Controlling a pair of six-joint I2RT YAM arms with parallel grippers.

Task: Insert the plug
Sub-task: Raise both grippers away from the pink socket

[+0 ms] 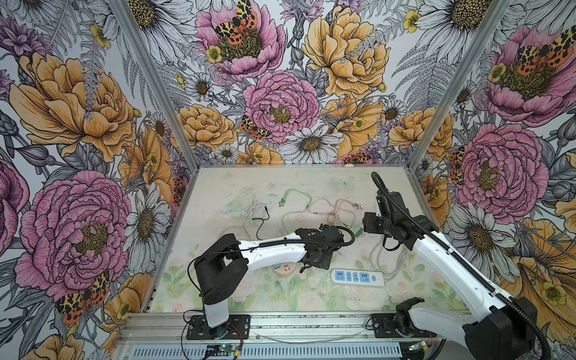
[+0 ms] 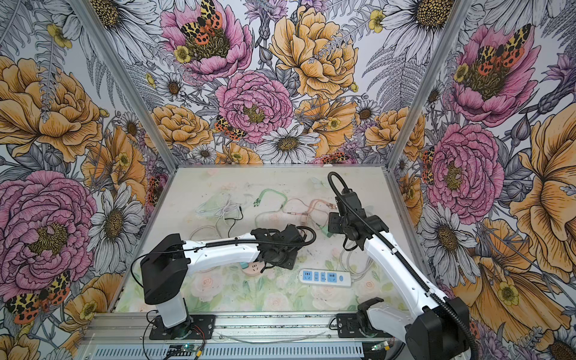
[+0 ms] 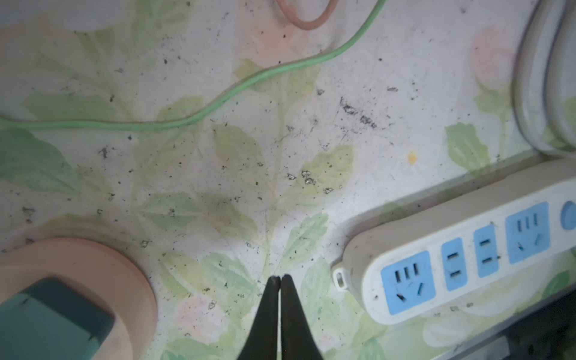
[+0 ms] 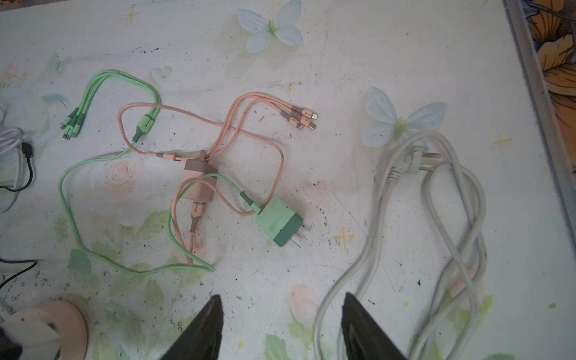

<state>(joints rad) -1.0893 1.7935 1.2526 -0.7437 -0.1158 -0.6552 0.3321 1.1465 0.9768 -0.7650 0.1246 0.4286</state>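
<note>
Your left pincer (image 3: 280,277) is closed tip to tip on nothing. It hovers low over the bench (image 3: 311,93), between the round pink socket (image 3: 134,280), which carries a dark teal block (image 3: 56,314), and the white power strip (image 3: 467,258). Your right pincer (image 4: 282,299) stands well open and empty above the tangle of chargers.

The green charger (image 4: 280,223) looks to be the plug you want. It lies on its side on the bench with two bare prongs, near the pink charger (image 4: 199,184) and well apart from the strip. The strip's blue outlets that show are unoccupied and face up. I judge you are at the pick-up step, with nothing grasped yet.

Next, bring the right pincer down across the charger's body and leave the prongs clear. Then turn it prongs-down over a two-slot outlet. Mind its green cable (image 3: 124,125): in the right wrist view it loops over the pink charger and crosses the pink cable (image 3: 307,26), so a lift may drag both. The closed left pincer could steady the strip, I'd guess.

The bench is a pale floral sheet, scuffed and flecked with dark grit. A grey-white cord (image 4: 374,249) lies looped near the strip. Loud flower-and-moth wallpaper (image 1: 78,109) lines the three walls. An aluminium rail (image 1: 280,325) runs along the front.
</note>
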